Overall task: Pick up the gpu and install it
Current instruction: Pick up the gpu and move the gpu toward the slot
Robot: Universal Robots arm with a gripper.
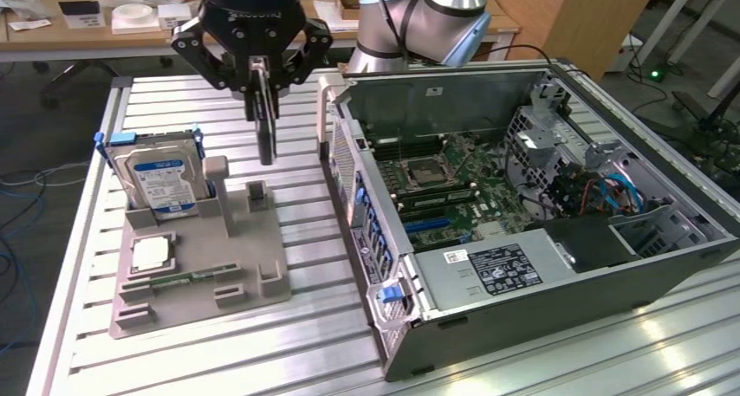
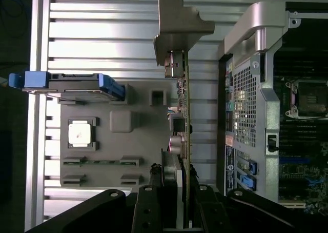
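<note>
gpu [image 1: 267,127]: thin, flat dark card hanging on edge in the air, long side level, over the grey tray and between the hard drive and the computer case; it touches neither.
gpu, wrist view: seen edge-on [image 2: 187,130], a narrow green board edge with small metal parts on one side and a bent grey metal bracket [image 2: 179,22] at the far end.
pincer [image 1: 263,74]: black, with jointed fingers drawn in narrow and clamped on the card's upper edge; in the wrist view [image 2: 179,210] the fingers stand on either side of the board.
grey tray [image 1: 249,266]: matte moulded holder with raised blocks and slots, lying flat on the counter.
tray, upright slot: holds the hard drive [image 1: 162,178] standing on edge, silver with a blue and white label and blue plastic rails.
tray, square recess: holds a square chip [image 1: 151,254] with a pale metal lid.
tray, long slot: holds a narrow green memory stick [image 1: 185,279] standing on its long edge.
computer case [image 1: 647,266]: dark metal tower lying on its side, side panel off, just beside the tray.
case, inside: green motherboard [image 1: 463,214] with a square metal socket [image 1: 422,172], a grey box with a white label [image 1: 497,270], and blue cables [image 1: 619,192].
counter [image 1: 231,357]: bare aluminium with long parallel ribs and grooves.
</note>
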